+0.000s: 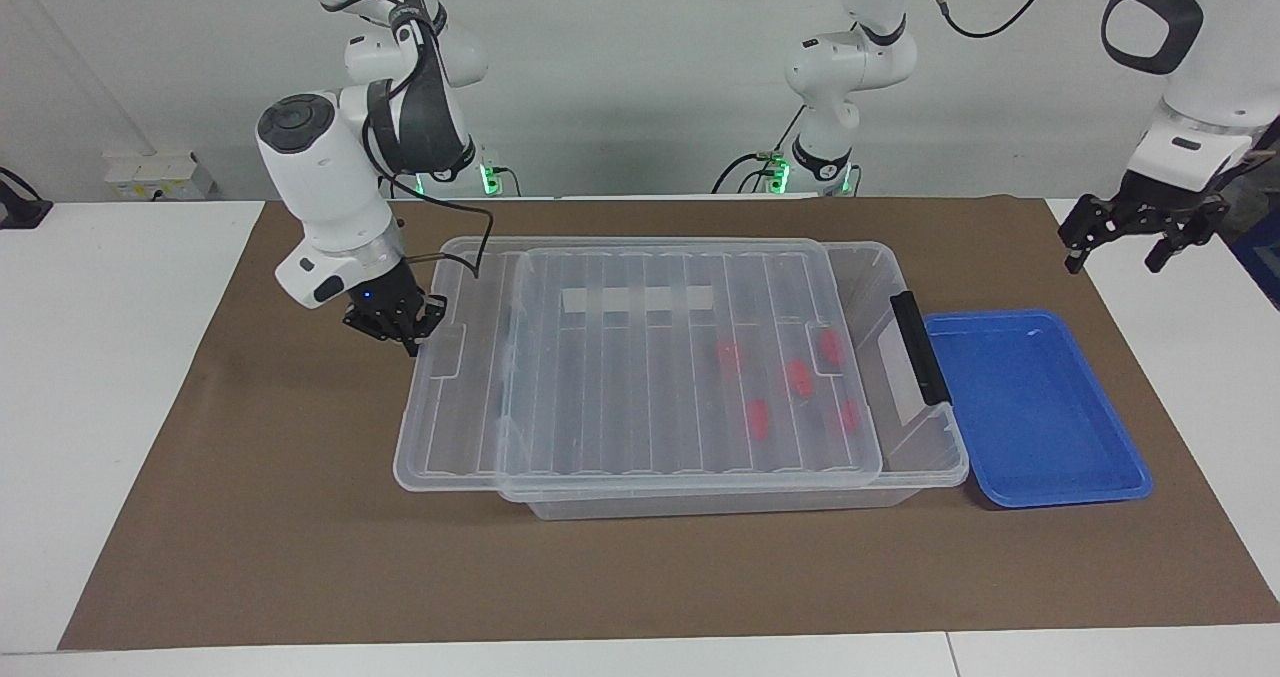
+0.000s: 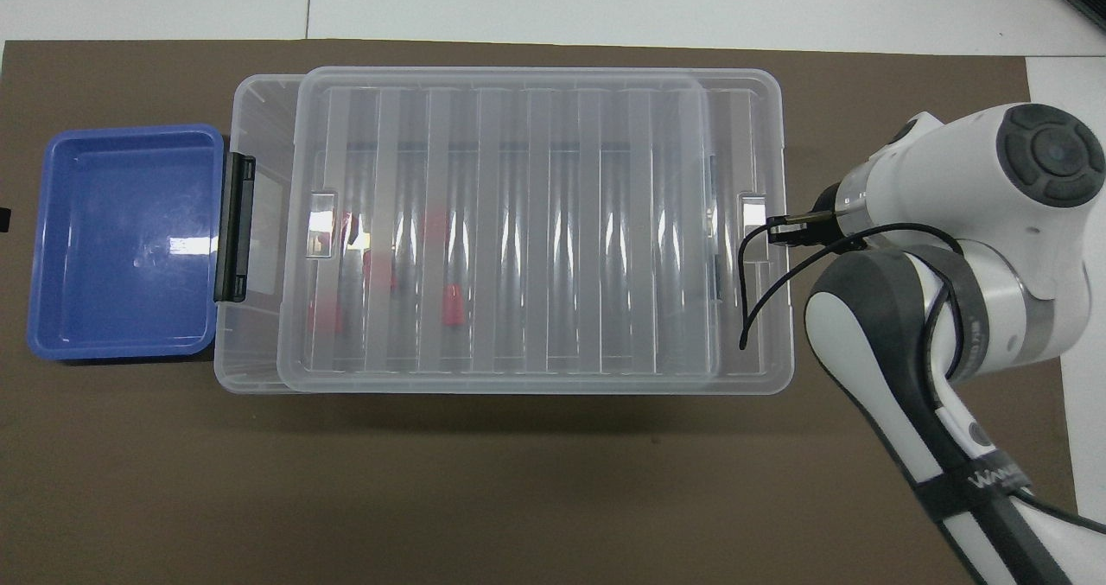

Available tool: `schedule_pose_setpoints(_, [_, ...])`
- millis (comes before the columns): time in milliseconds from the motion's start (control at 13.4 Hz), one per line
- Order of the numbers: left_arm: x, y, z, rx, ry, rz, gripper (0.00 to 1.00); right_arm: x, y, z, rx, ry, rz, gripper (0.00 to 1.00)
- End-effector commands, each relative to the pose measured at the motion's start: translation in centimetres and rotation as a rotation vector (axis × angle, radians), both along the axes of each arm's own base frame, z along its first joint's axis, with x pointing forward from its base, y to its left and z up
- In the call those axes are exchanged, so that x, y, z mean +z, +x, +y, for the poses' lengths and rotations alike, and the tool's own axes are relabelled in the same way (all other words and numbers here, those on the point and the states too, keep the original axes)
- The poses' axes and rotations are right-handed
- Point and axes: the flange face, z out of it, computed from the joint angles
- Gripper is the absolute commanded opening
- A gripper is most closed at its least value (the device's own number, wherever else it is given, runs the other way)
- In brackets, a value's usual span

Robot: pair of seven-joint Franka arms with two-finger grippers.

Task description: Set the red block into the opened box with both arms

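Observation:
The clear box [image 1: 720, 502] [image 2: 251, 101] lies lengthwise on the brown mat. Its ribbed clear lid [image 1: 640, 377] [image 2: 518, 222] covers nearly all of it, leaving a narrow strip open by the black latch [image 1: 918, 347] [image 2: 235, 226]. Several red blocks [image 1: 798, 377] [image 2: 451, 304] lie inside on the box floor, seen dimly through the lid. My right gripper [image 1: 405, 332] [image 2: 782, 229] is shut, with its tip against the lid's end tab at the right arm's end of the table. My left gripper [image 1: 1115, 247] hangs open and empty, up over the mat's edge beside the blue tray.
A shallow blue tray [image 1: 1030, 407] [image 2: 130, 239] sits empty against the box's latch end, toward the left arm's end of the table. The brown mat [image 1: 600, 577] spreads under everything, with white tabletop around it.

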Motion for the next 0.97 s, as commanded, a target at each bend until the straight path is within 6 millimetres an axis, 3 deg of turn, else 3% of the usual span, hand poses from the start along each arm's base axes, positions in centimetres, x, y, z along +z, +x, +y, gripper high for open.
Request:
schedule_pose_setpoints(0, [2.7,-2.6,0.1,-0.002,-0.013,0.011,1.0,0.3,-1.4,2.0,-0.016,0.021,0.013,0.0])
schedule_pose_setpoints(224, [3.0,-2.9,-1.5,-0.03,-0.012,-0.003,1.0,0.3,-1.7,3.5,0.002,0.022,0.012,0.0])
schedule_pose_setpoints(449, [3.3,-2.4,-1.2,-0.035,0.001,-0.026,1.0,0.3,-2.0,4.4,0.014,0.03,0.013,0.0])
schedule_pose_setpoints(524, [2.9,-1.8,-0.8,-0.035,0.002,-0.04,1.0,0.3,-1.9,4.7,0.01,0.044,0.01,0.0])
schedule_pose_setpoints(673, [-0.2,-0.5,-1.8,-0.06,0.041,0.058,1.0,0.1,-1.9,4.9,0.012,0.05,0.009,0.0])
schedule_pose_setpoints(898, [-1.2,-0.4,-3.6,-0.089,0.044,0.127,1.0,0.1,-2.0,5.2,0.018,0.05,0.009,0.0])
